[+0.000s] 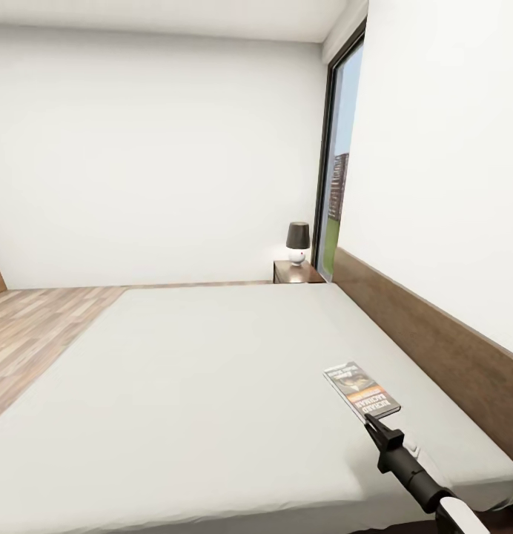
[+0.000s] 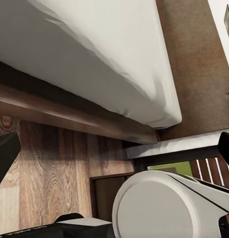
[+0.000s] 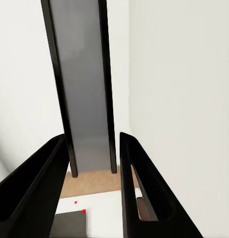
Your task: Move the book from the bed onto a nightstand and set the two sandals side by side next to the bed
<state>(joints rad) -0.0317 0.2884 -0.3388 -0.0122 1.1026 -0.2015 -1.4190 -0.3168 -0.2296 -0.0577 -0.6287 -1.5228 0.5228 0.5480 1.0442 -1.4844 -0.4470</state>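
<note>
Right gripper (image 1: 373, 421): in the head view its dark fingers reach the near short edge of the book (image 1: 361, 391); whether they touch or pinch that edge cannot be read there. In the right wrist view the right gripper's jaws stand spread, with a clear gap between the two black fingers (image 3: 35, 193), and the book, seen edge-on as grey pages between two black covers, stands in that gap and runs up the view. Left gripper: its jaw state cannot be told.

Location: the book is held in the right gripper above the bed (image 1: 197, 386), near the headboard side and the near corner of the mattress, well apart from the nightstand (image 1: 295, 272) at the far end beside the window (image 1: 334, 178).

Handling, as a judgement: a thin paperback, light and slightly flexible; a grip at one end will let the free end droop. Its cover looks smooth and may slip, and the soft mattress will yield under a downward push. Keep hold across the thickness at the near short edge, seating the fingers well onto the cover.

Materials: plain matt grey-beige mattress with rounded edges; flat dark brown wood-grain headboard (image 1: 434, 341); plank floor (image 1: 34, 326); glossy dark nightstand carrying a lamp (image 1: 298, 242) with a dark shade and a white base.
</note>
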